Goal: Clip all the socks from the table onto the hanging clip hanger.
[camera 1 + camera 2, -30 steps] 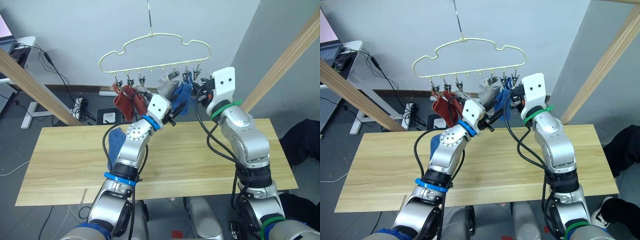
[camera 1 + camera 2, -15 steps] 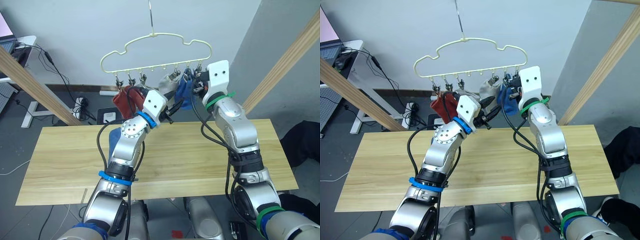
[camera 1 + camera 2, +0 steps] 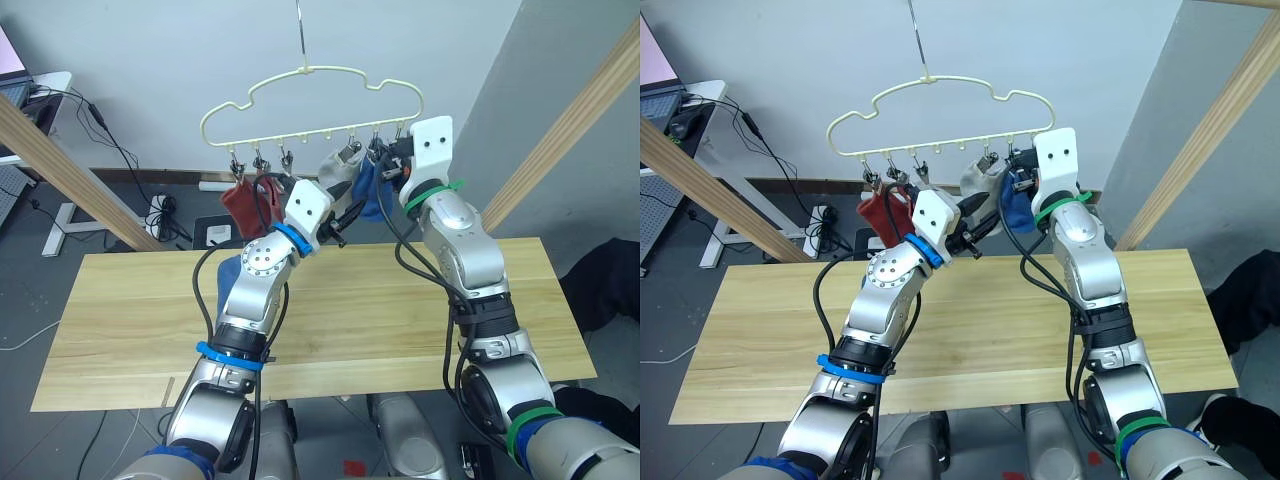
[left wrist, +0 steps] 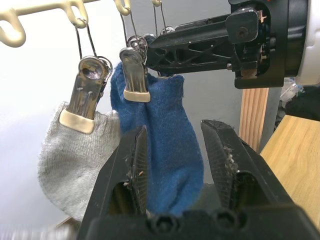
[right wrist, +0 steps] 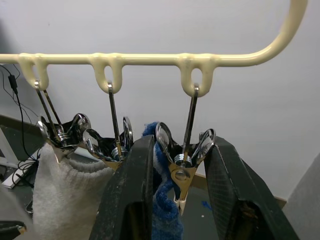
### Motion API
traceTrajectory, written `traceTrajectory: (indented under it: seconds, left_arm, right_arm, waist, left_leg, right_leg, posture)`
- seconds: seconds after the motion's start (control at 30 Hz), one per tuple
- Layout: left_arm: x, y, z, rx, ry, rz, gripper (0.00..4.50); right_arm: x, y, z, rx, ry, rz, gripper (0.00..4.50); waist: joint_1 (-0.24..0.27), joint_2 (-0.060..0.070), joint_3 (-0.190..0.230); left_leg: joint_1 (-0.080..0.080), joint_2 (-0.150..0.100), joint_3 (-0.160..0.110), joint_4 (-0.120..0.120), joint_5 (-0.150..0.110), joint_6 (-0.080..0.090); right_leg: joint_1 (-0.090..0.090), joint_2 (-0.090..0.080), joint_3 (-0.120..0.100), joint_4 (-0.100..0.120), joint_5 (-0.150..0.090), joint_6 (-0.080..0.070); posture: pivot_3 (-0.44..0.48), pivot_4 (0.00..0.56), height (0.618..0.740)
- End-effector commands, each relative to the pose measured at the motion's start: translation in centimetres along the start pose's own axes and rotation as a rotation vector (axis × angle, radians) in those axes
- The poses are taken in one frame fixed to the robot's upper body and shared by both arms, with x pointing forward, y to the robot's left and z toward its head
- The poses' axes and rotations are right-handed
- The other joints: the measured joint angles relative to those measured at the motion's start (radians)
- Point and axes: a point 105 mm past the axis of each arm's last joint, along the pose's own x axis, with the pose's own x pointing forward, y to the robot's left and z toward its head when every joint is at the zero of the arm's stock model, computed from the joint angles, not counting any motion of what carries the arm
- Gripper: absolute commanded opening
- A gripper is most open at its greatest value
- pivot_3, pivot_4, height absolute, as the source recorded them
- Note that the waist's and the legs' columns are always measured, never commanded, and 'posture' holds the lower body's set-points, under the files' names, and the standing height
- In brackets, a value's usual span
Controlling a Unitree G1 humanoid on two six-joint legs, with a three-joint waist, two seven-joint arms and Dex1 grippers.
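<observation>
Bracketing the end clip (image 5: pixel 184 162) of the clip hanger (image 3: pixel 300 95) with our right gripper (image 5: pixel 175 195) open, we should pinch it squarely while our left gripper (image 4: pixel 175 165), spread around the hanging blue sock (image 4: pixel 167 135), feeds the cuff in.

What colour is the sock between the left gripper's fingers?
Blue sock, hanging from a silver clip; clearest in the left wrist view.

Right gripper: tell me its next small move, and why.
Probably squeeze the end clip open. The right gripper has its open fingers on either side of that clip's handles, and the clip looks empty. The left gripper is open around a blue sock that already hangs from the neighbouring clip, so the end clip is likely next to be loaded.
</observation>
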Motion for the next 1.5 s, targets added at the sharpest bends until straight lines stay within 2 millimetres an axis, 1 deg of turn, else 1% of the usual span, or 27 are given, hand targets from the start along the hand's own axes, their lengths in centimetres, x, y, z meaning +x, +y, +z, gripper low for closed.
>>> traceTrajectory:
  seconds: [0.03,0.33,0.53,0.6,0.73,0.77,0.87,0.93,1.0,1.07,1.1,1.17,1.23,1.3,1.37,1.4,1.5]
  left_arm:
    - [0.0,-0.2,1.5,0.022,-0.055,-0.002,1.9]
    - [-0.1,-0.1,1.4,0.02,-0.048,0.001,1.9]
    - [-0.2,-0.2,1.2,0.017,-0.044,0.002,1.9]
    - [-0.2,-0.2,1.1,0.017,-0.042,0.001,1.9]
    - [-0.3,-0.3,1.0,0.016,-0.039,0.0,1.9]
    - [-0.3,-0.3,0.9,0.017,-0.037,0.001,1.9]
    - [-0.7,-0.2,0.7,0.019,-0.03,0.01,1.9]
    - [-1.3,-0.1,0.4,0.03,-0.016,0.026,1.9]
    - [-2.3,0.3,-0.3,0.046,0.009,0.058,1.9]
    - [-3.7,1.1,-1.2,0.047,0.048,0.122,1.9]
    - [-4.4,1.3,-1.6,0.049,0.071,0.137,2.07]
    - [-6.8,2.4,-3.3,0.068,0.167,0.19,2.44]
    - [-9.5,4.1,-5.0,0.087,0.268,0.28,3.05]
    - [-11.9,5.9,-6.5,0.055,0.352,0.371,3.67]
    - [-13.8,7.1,-7.6,0.03,0.414,0.425,4.3]
    - [-14.7,7.8,-8.1,0.01,0.442,0.45,4.43]
    - [-16.6,9.2,-9.7,-0.036,0.513,0.488,4.43]
  right_arm:
    - [0.3,0.4,2.2,0.003,-0.083,0.015,1.49]
    - [0.7,0.9,2.4,0.005,-0.091,0.039,1.49]
    - [0.8,0.8,2.5,0.002,-0.097,0.038,1.49]
    - [0.8,0.7,2.6,0.001,-0.101,0.034,1.1]
    - [0.8,0.5,2.7,0.0,-0.106,0.029,0.16]
    - [0.8,0.5,2.7,-0.002,-0.108,0.026,0.03]
    - [0.7,0.3,2.9,-0.006,-0.113,0.022,0.03]
    - [0.7,0.1,3.0,-0.007,-0.114,0.021,0.03]
    - [0.7,0.1,3.1,-0.008,-0.114,0.02,0.03]
    - [0.7,0.0,3.2,-0.008,-0.114,0.019,0.03]
    - [0.7,0.0,3.2,-0.009,-0.113,0.019,0.01]
    - [0.7,-0.1,3.4,-0.01,-0.113,0.021,0.0]
    - [0.7,-0.1,3.5,-0.011,-0.113,0.023,0.0]
    - [0.6,-0.2,3.6,-0.011,-0.112,0.025,0.0]
    - [0.6,-0.2,3.6,-0.012,-0.11,0.028,0.0]
    - [0.6,-0.2,3.7,-0.013,-0.11,0.031,0.0]
    - [0.7,-0.1,3.8,-0.014,-0.109,0.04,0.0]
  waist:
    - [0.0,0.0,0.0]
    - [0.0,0.0,0.0]
    - [0.0,0.0,0.0]
    - [0.0,0.0,0.0]
    - [0.0,0.0,0.0]
    - [0.0,0.0,0.0]
    - [0.0,0.0,0.0]
    - [0.0,0.0,0.0]
    - [-0.002,0.0,0.0]
    - [-0.003,0.0,0.0]
    - [-0.003,0.0,0.0]
    - [-0.003,0.0,0.0]
    - [-0.005,0.0,0.0]
    - [-0.003,0.0,0.0]
    - [-0.001,0.0,0.0]
    - [0.001,0.0,0.0]
    - [0.0,0.0,0.0]
  left_leg:
    - [0.0,0.0,0.0,0.0,0.0,0.0]
    - [0.0,0.0,0.0,0.0,0.0,0.0]
    - [0.0,0.0,0.0,0.0,0.0,0.0]
    - [0.0,0.0,0.0,0.0,0.0,0.0]
    - [0.0,0.0,0.0,0.0,0.0,0.0]
    - [0.0,0.0,0.0,0.0,0.0,0.0]
    - [0.0,0.0,0.0,0.0,0.0,0.0]
    - [0.0,0.0,0.0,0.0,0.0,0.0]
    - [0.0,0.0,0.0,0.0,0.0,0.0]
    - [0.0,0.0,0.0,0.0,0.0,0.0]
    - [0.0,0.0,0.0,0.0,0.0,0.0]
    - [0.0,0.0,0.0,0.0,0.0,0.0]
    - [0.0,0.0,0.0,0.0,0.0,0.0]
    - [0.0,0.0,0.0,0.0,0.0,0.0]
    - [0.0,0.0,0.0,0.0,0.0,0.0]
    - [0.0,0.0,0.0,0.0,0.0,0.0]
    - [0.0,0.0,0.0,0.001,0.0,0.0]
  right_leg:
    - [0.0,0.0,0.0,0.0,0.0,0.0]
    - [0.0,0.0,0.0,0.0,0.0,0.0]
    - [0.0,0.0,0.0,0.0,0.0,0.0]
    - [0.0,0.0,0.0,0.0,0.0,0.0]
    - [0.0,0.0,0.0,0.0,0.0,0.0]
    - [0.0,0.0,0.0,0.0,0.0,0.0]
    - [0.0,0.0,0.0,0.0,0.0,0.0]
    - [0.0,0.0,0.0,0.0,0.0,0.0]
    - [0.0,0.0,0.0,0.0,0.0,0.0]
    - [0.0,0.0,0.0,0.0,0.0,0.0]
    - [0.0,0.0,0.0,0.001,0.0,0.0]
    - [0.0,0.0,0.0,0.001,0.0,0.0]
    - [-0.001,0.0,0.0,0.001,0.0,0.0]
    - [-0.001,0.0,0.0,0.002,0.0,0.0]
    - [-0.001,0.0,0.0,0.003,0.0,0.0]
    - [-0.001,0.0,0.0,0.003,0.0,0.0]
    - [-0.001,0.0,0.0,0.002,0.0,0.0]
  posture:
    - [-0.288,0.266,0.689]
    - [-0.284,0.266,0.689]
    - [-0.285,0.267,0.689]
    - [-0.285,0.267,0.689]
    - [-0.286,0.267,0.689]
    - [-0.287,0.267,0.689]
    - [-0.289,0.267,0.689]
    - [-0.289,0.267,0.689]
    - [-0.291,0.266,0.689]
    - [-0.292,0.266,0.689]
    - [-0.292,0.266,0.689]
    - [-0.292,0.266,0.689]
    - [-0.29,0.267,0.689]
    - [-0.288,0.267,0.689]
    - [-0.289,0.268,0.689]
    - [-0.289,0.268,0.689]
    - [-0.289,0.269,0.689]
